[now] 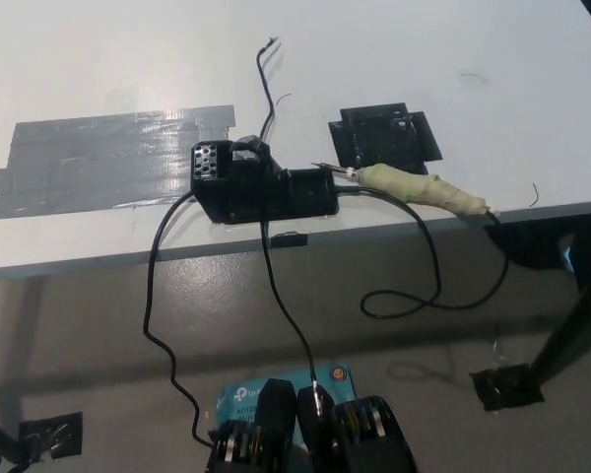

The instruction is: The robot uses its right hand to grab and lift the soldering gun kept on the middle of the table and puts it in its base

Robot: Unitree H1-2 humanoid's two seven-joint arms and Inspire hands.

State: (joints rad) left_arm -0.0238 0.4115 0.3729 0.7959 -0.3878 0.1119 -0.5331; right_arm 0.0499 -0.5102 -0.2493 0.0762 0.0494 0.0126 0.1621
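Note:
The soldering gun (426, 188), its handle wrapped in pale tape, lies near the table's front edge, right of centre. Its thin metal tip (330, 168) points left and reaches the right end of the black base (261, 184); I cannot tell whether it sits in the holder. The base stands at the table's front middle. A black cable (428, 296) runs from the gun's right end and loops down over the table edge. Neither of my hands shows in the head view.
The white table (453, 59) carries a wide patch of grey tape (108, 158) at left and a black tape patch (384, 136) behind the gun. Cables (158, 315) hang from the base to the floor. A dark stand leg (571, 330) rises at right.

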